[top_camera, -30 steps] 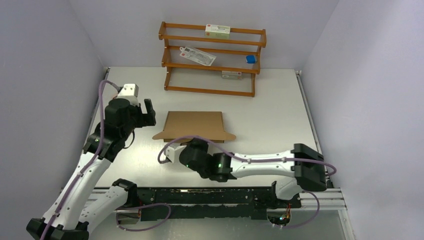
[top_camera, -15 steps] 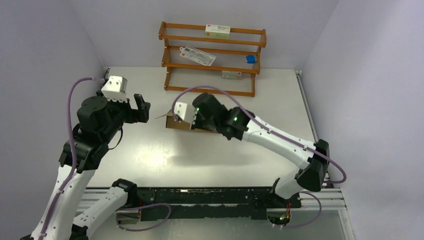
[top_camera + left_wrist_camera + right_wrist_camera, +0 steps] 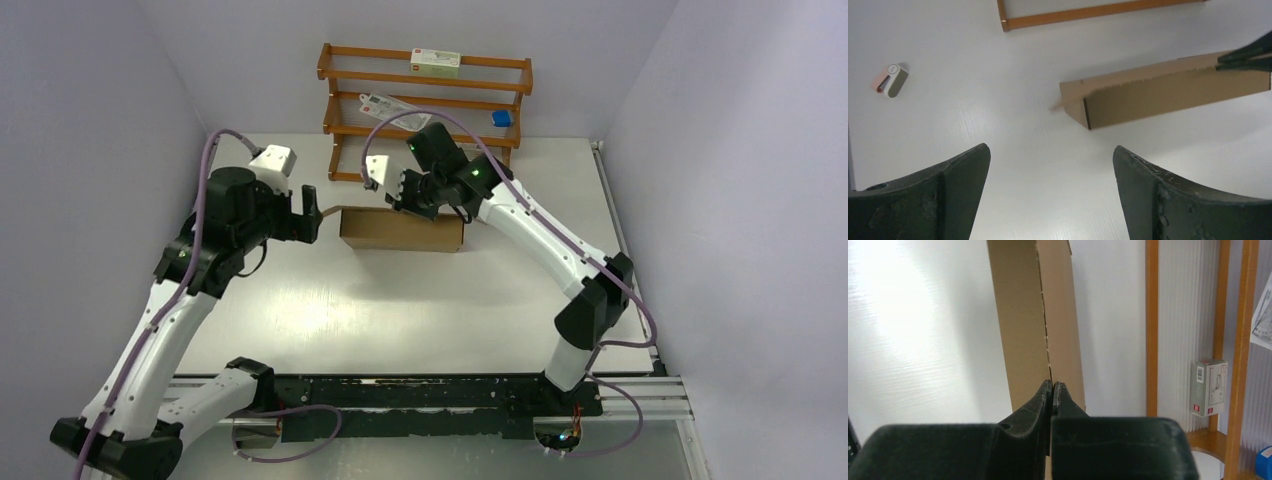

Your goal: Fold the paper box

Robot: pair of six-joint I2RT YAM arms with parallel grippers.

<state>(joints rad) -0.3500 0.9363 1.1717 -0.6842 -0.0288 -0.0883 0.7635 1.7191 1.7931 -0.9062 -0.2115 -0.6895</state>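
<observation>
seemingly close to finished, the paper box hangs in the air above the middle of the table, just in front of the foot of the wooden rack. its walls are up and its top panel is down, so it reads as a shallow shut carton. the right gripper, fingers closed together, has its tips on the box's long top rear edge, where a perforated seam runs. a thin layer of cardboard is nipped between them. the left gripper hangs wide open and empty just off the box's left end, touching nothing.

what looks left to do: at that left end a small flap pokes out past the corner, blurred in the wrist view, and probably wants tucking in. the top also likely needs a last press so it holds.

room is tight behind, with the rack's bottom rail near the rear wall of the box and white cartons on the shelves above. to the front and left the table is open, so a sideways push on the flap seems to have space.
</observation>
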